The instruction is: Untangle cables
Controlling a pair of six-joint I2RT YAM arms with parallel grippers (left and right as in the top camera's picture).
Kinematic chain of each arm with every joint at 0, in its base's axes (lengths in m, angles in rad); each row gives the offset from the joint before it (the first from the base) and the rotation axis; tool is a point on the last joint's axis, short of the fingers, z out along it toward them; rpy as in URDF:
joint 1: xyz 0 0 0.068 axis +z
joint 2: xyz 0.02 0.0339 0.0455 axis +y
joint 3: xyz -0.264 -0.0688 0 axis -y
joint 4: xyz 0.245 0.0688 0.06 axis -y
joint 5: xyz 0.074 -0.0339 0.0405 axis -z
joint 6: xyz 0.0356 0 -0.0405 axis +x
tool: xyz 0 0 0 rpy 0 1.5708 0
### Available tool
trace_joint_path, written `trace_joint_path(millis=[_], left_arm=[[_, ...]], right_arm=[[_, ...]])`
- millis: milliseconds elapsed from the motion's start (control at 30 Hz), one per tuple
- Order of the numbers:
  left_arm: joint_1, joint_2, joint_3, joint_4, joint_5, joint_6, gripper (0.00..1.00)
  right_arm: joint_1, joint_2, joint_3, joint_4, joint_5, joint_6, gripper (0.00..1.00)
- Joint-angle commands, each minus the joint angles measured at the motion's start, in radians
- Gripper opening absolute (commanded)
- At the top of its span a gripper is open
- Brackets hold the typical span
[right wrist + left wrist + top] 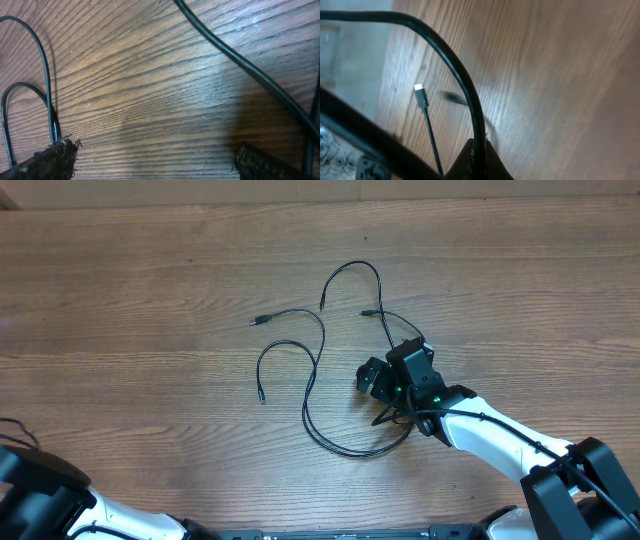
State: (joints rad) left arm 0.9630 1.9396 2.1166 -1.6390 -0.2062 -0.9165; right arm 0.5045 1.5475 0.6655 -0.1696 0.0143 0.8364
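1. The step in hand seems to be carrying a held cable off to the left to set it down. The right gripper [388, 378] hovers low over the brown wooden table [150, 280], at the right edge of the thin black cables [305, 408].
2. Its jaws stand wide apart. Between the dark padded fingertips [55, 155] there is only bare wood, so it holds nothing.
3. The left arm [40, 495] is at the near left corner, holding a black cable. Its wrist view is blurred, but the left gripper is closed.
4. The next move probably needs the left gripper to open and let go of its cable.
5. The other cables lie in the middle of the table in loose open loops, not a tight knot. They cross in a few places, and the small plug ends point outward.
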Motion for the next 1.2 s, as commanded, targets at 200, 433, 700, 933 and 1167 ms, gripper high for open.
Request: trace_joint_path(millis=[200,433,700,933,1167], left_arm=[[-0.105,0.017,-0.438,0.485,0.185,0.290,0.04],[-0.150,0.017,-0.608,0.661,0.191,0.222,0.13],[-0.151,0.018,-0.765,0.769,0.181,0.151,0.72],[-0.152,0.016,-0.671,0.698,0.311,0.180,1.00],[-0.166,0.009,-0.387,0.449,0.402,0.210,1.00]], right_arm=[[-0.004,0.007,-0.007,0.006,0.030,-0.003,1.00],[-0.004,0.010,-0.007,0.018,0.030,0.000,1.00],[-0.004,0.016,-0.007,0.023,0.030,0.000,1.00],[-0.003,0.016,-0.007,0.025,0.029,0.000,1.00],[-0.003,0.016,-0.007,0.025,0.029,0.000,1.00]])
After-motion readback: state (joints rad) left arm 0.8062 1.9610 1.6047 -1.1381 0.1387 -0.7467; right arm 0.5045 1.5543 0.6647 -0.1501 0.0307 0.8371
